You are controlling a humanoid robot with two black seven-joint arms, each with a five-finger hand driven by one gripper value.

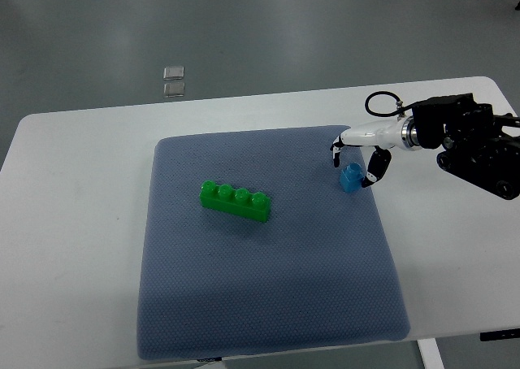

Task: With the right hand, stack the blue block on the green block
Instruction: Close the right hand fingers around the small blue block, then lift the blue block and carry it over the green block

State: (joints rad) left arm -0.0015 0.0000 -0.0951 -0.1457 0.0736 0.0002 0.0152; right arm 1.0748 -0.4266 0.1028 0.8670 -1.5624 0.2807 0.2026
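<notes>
A small blue block sits on the right part of the blue-grey mat. A long green block with a row of studs lies near the mat's middle, well to the left of the blue one. My right hand reaches in from the right edge and hovers at the blue block. One dark-tipped finger hangs to its upper left with a gap, and another finger stands close by its right side. The hand is open and the block rests on the mat.
The mat lies on a white table. The black forearm with a looped cable crosses the table's right end. Two small grey squares lie on the floor beyond the table.
</notes>
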